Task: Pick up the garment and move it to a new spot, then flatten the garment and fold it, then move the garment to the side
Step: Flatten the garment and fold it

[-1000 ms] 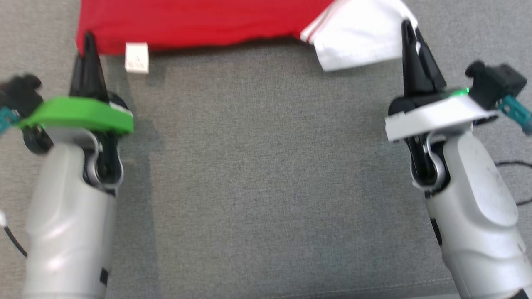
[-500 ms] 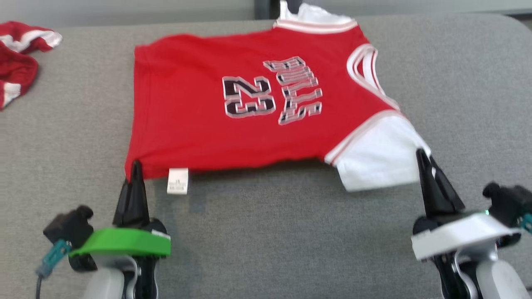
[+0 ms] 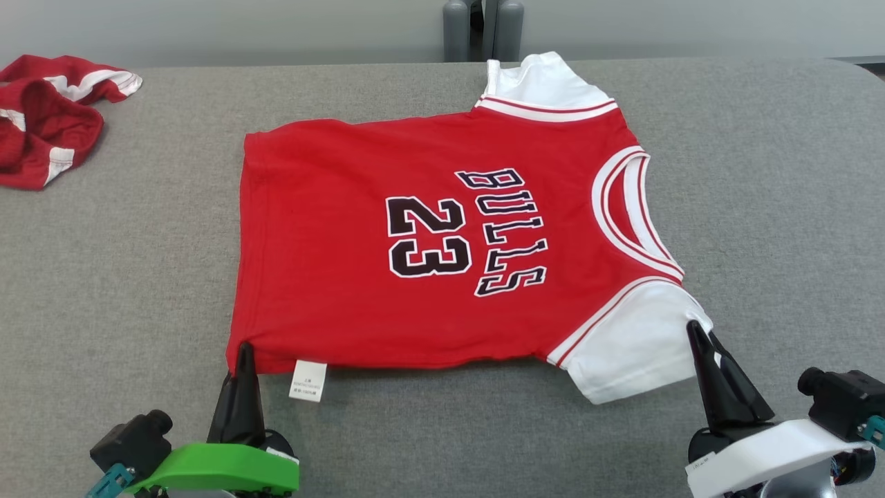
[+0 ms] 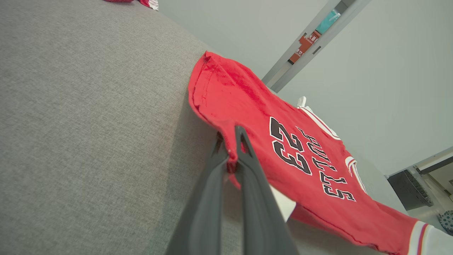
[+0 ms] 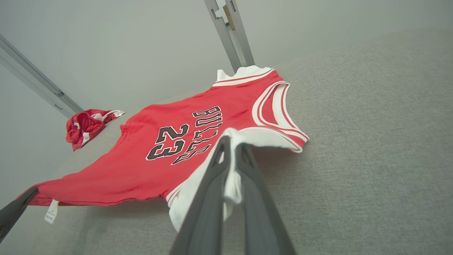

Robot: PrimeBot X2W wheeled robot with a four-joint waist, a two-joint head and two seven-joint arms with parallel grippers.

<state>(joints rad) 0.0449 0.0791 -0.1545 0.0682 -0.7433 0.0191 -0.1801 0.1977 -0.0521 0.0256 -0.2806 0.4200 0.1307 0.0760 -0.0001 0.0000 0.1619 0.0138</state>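
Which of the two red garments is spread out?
The jersey printed BULLS 23; the other red garment lies crumpled at the far left.

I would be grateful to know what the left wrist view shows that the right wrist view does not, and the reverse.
Left wrist view, not the right: a close look at the left gripper shut on the red hem corner of the jersey, and an orange sign on a grey post behind.
Right wrist view, not the left: the right gripper shut on the white sleeve.
Both: the jersey with its 23 print, lying on the grey cloth surface.
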